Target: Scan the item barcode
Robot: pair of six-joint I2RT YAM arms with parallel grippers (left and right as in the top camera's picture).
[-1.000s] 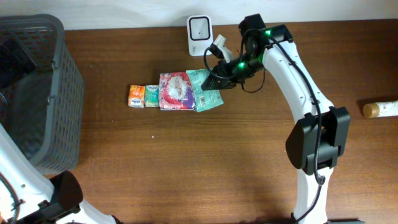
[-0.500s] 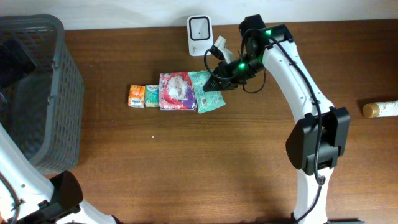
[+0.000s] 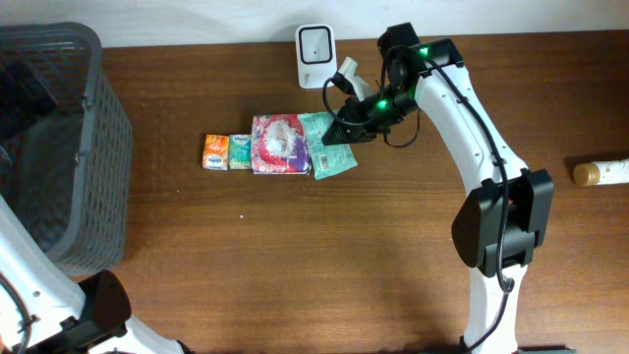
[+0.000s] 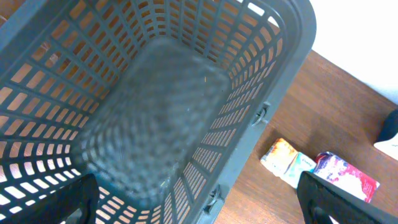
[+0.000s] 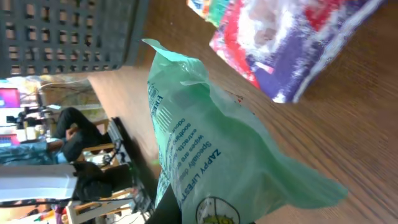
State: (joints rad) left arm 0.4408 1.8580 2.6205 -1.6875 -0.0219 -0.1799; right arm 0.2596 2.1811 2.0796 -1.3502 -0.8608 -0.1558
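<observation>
My right gripper (image 3: 346,126) is shut on the top edge of a pale green packet (image 3: 328,152), whose lower part hangs by the table. In the right wrist view the packet (image 5: 205,143) fills the middle, its printed text facing the camera, and I see a small barcode near its left edge. A white scanner (image 3: 314,43) stands at the table's back edge, just left of the gripper. My left gripper (image 4: 199,208) is open and empty, hanging above a grey basket (image 4: 155,106).
A red and purple packet (image 3: 277,145) lies against the green one, with a small green packet (image 3: 240,151) and a small orange packet (image 3: 215,151) to its left. The basket (image 3: 59,147) fills the left end. A bottle (image 3: 600,173) lies far right.
The green packet has shifted slightly in the right gripper's hold. Both arms stay almost still.
</observation>
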